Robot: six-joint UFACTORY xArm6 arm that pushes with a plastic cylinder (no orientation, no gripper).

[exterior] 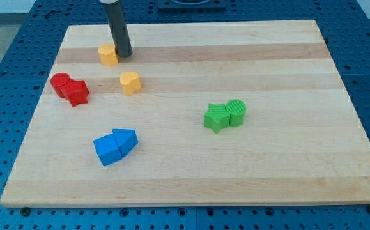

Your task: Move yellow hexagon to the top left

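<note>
The yellow hexagon point(108, 55) lies near the board's top left part. My tip point(124, 53) stands right against its right side, touching or nearly touching it. A second yellow block, heart-shaped point(130, 83), lies a little below and to the right of the hexagon, apart from my tip.
Two red blocks point(69, 88) sit together at the view's left, a round one and a star-like one. Two blue blocks point(115, 146) sit together lower left of centre. A green star point(216, 117) and a green round block point(236, 112) touch right of centre. The wooden board point(287, 179) rests on a blue pegged table.
</note>
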